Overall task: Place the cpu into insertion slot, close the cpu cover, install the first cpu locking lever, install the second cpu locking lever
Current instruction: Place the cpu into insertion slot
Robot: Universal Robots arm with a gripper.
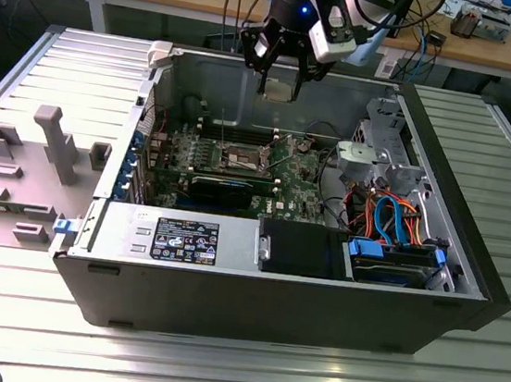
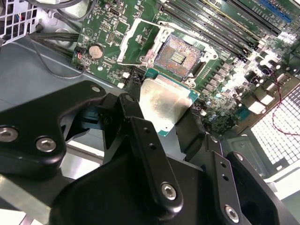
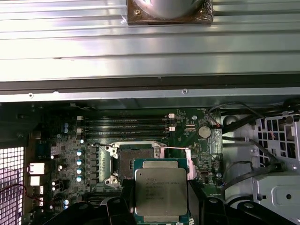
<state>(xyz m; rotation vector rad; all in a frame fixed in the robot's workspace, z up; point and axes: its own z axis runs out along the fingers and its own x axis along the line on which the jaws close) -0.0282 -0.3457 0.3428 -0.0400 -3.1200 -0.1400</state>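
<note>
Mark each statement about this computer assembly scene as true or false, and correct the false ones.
1. The pincer grips the cpu by its edges. True.
2. The cpu already sits in the insertion slot. False: the slot is empty, its dark contact field is bare, and the cpu is held off the board.
3. The cpu cover is closed over the slot. False: the cover is swung open beside the slot.
4. The open computer case lies on a ribbed metal table. True.
</note>
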